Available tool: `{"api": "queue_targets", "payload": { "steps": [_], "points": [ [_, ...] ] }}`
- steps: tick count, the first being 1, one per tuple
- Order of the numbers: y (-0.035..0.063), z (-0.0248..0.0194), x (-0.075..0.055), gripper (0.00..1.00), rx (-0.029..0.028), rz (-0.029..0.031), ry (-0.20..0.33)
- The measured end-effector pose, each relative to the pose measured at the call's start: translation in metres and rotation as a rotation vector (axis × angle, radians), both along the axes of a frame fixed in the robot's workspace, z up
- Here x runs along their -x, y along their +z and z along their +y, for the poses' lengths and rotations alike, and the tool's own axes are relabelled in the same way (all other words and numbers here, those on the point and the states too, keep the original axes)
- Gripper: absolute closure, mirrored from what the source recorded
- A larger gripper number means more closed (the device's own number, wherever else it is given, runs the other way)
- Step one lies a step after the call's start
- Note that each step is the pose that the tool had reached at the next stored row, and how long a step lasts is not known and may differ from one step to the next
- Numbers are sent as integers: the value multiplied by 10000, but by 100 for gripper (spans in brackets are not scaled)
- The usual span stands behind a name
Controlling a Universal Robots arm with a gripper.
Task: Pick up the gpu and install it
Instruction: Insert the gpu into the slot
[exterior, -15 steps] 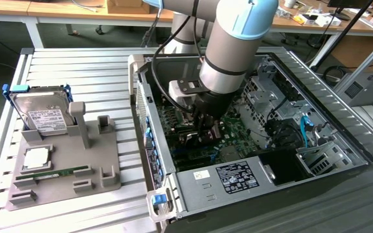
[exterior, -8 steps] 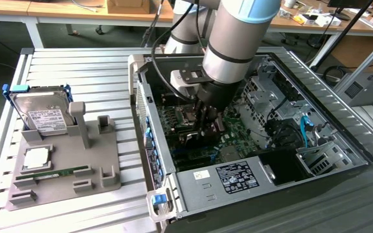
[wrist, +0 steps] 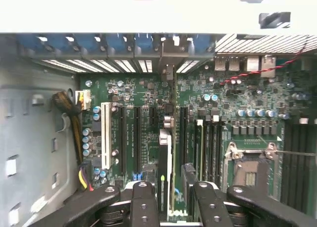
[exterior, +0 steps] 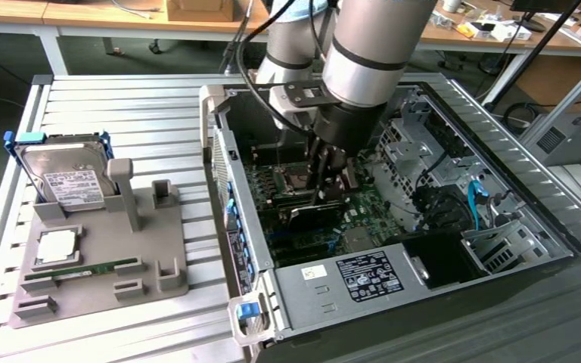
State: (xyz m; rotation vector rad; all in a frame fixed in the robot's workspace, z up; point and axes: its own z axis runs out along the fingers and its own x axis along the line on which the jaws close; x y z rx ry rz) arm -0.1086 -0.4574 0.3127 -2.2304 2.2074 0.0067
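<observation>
We are opening our gripper (wrist: 171, 199) to let go of the gpu (wrist: 164, 172), which stands edge-on between the fingers (wrist: 144, 202), and its lower edge is lining up with the expansion slots (wrist: 136, 135) on the motherboard (exterior: 356, 208). The arm is reaching down inside the open computer case (exterior: 532, 189). On the tray (exterior: 99, 295) outside, the hard drive (exterior: 63, 178) is resting.

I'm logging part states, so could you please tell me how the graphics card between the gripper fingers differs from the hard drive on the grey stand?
The graphics card is inside the computer case, edge-on over the motherboard slots; the hard drive leans on the grey stand outside it. The card is dark and thin; the drive is silvery with a white label. The gripper is letting go of the card; nothing touches the drive. Both are flat and rectangular.
</observation>
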Motion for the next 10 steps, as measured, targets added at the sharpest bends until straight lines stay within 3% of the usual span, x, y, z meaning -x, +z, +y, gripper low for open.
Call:
{"api": "queue_targets", "payload": {
  "steps": [10],
  "points": [
    [421,0,0,65,0,-49,0]
  ]
}}
